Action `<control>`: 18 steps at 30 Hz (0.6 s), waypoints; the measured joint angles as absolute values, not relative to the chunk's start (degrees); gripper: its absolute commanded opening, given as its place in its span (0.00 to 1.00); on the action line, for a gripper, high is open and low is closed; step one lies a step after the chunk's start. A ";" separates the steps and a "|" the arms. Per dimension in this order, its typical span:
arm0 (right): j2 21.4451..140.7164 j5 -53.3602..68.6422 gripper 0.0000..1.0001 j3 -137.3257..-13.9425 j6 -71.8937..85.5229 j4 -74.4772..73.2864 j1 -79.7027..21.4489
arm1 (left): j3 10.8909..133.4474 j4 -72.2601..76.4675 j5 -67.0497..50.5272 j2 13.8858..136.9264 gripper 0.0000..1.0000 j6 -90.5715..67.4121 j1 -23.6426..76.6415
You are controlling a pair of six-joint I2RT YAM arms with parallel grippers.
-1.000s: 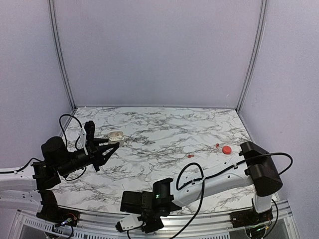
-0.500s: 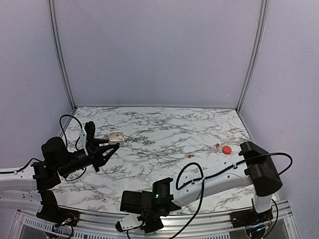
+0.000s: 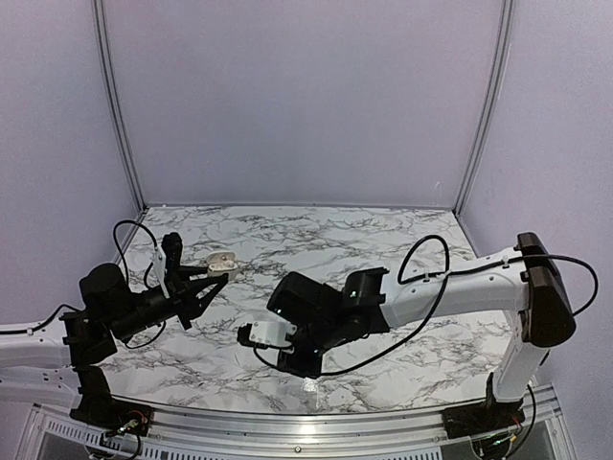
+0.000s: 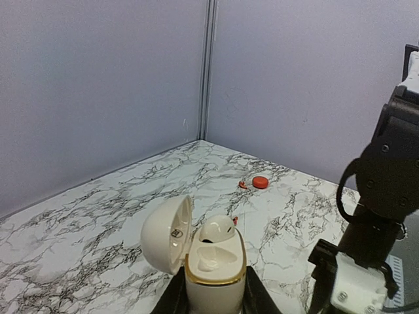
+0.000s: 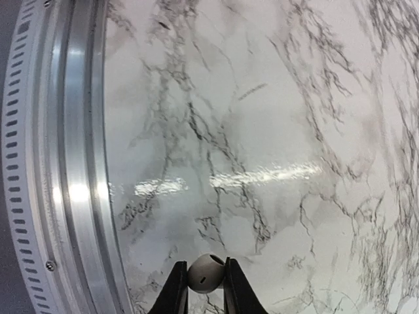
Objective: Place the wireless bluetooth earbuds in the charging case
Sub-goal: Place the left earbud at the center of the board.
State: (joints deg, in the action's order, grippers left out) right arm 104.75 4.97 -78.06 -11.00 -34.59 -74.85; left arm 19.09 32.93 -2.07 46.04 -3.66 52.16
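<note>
Earbud-docking step at mid-table: a small glossy white plastic earbud (image 5: 205, 275) is pinched between the right fingers (image 5: 178, 291), which are clenched on it above the grey-veined white marble table (image 3: 383, 240), close to the ribbed metal front rail (image 5: 72, 163). Off to the left, an oval white charging case with a gold rim (image 4: 213, 265) is gripped upright by the left fingers (image 4: 175, 296), its domed white lid (image 4: 167, 234) swung open to one side. Another white bud (image 4: 218, 229) is seen sitting in the case's farther well; the nearer well (image 4: 207, 261) looks empty and is judged to be the target.

For a clean insertion, the held earbud would best be carried over the case and brought down from above. It should be turned to match the well's shape, though its stem is hidden and its orientation cannot be told. It should be released only once seated. The case is best kept level and steady, and the open lid must be cleared on approach. A small red round case (image 4: 260, 182) lies well apart toward the right side of the table — not part of this step.
</note>
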 measured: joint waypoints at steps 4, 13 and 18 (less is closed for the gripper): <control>102.59 4.14 0.12 -73.01 -3.03 -32.75 -69.60 | 18.68 32.99 -1.58 46.04 0.00 -3.66 52.16; 103.15 2.98 0.13 -66.48 11.75 -31.51 -62.59 | 17.47 32.95 -1.23 44.49 0.00 -3.66 52.16; 104.36 2.15 0.14 -66.48 16.40 -30.37 -61.01 | 16.78 32.97 -1.04 43.53 0.00 -3.68 52.16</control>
State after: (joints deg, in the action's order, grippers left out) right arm 104.36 2.15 -66.48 16.40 -30.37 -61.01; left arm 16.78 32.97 -1.04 43.53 -3.68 52.16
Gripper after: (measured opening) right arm 0.163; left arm 0.240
